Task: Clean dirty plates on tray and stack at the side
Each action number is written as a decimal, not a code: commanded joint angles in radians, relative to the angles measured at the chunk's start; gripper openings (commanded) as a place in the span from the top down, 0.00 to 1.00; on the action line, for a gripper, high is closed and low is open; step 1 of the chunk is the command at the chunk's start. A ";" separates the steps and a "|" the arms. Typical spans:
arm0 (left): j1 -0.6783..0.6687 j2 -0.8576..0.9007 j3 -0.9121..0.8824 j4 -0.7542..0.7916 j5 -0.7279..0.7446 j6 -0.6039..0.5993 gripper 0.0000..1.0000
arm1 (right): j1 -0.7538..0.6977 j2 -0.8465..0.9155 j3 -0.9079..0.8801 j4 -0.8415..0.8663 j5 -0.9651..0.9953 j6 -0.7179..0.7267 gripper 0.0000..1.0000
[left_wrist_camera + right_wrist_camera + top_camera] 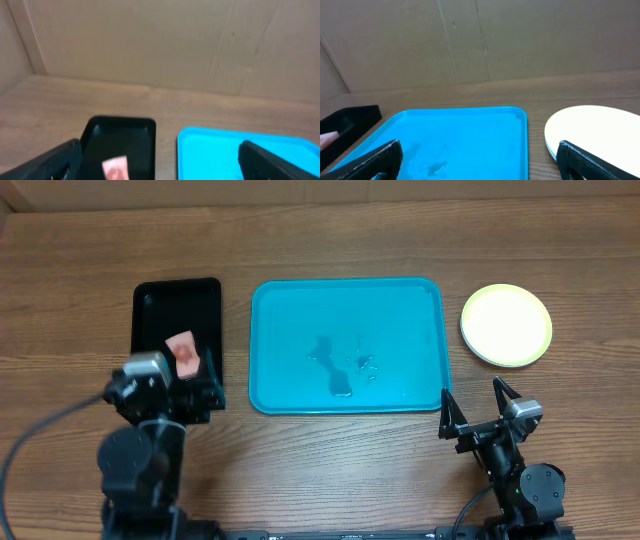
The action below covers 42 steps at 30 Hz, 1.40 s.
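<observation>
Two trays lying on surface | blue tray point(290, 300) carrying wet streaks | black tray point(160, 300) holding pink sponge point(183, 352) | plates point(506, 324) sitting stacked right of blue tray | left gripper point(160, 166) and right gripper point(472, 395) jaws standing spread

The plates point(506, 325) lie stacked, so only the white top and a yellow-green rim show; how many lie beneath cannot be told. The left arm point(142, 378) hides the black tray's point(170, 305) near end. The blurred left wrist view cuts that tray, its pink pad point(115, 167) and the blue tray point(225, 150) at the lower edge.
</observation>
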 commanded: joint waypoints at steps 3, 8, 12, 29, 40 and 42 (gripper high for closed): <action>0.035 -0.178 -0.237 0.120 0.055 0.044 0.01 | 0.005 -0.010 -0.010 0.003 0.010 -0.001 0.00; 0.046 -0.292 -0.380 0.221 0.048 0.124 0.00 | 0.005 -0.010 -0.010 0.003 0.010 -0.001 0.00; 0.050 -0.374 -0.461 0.233 0.049 0.208 0.01 | 0.005 -0.010 -0.010 0.003 0.010 -0.001 0.00; 0.051 -0.472 -0.594 0.201 0.056 0.243 0.00 | 0.005 -0.010 -0.010 0.003 0.010 -0.001 0.00; 0.051 -0.470 -0.594 0.201 0.056 0.243 0.00 | 0.005 -0.010 -0.010 0.003 0.010 -0.001 0.00; 0.051 -0.470 -0.594 0.201 0.056 0.243 0.00 | 0.005 -0.010 -0.010 0.003 0.010 -0.001 0.00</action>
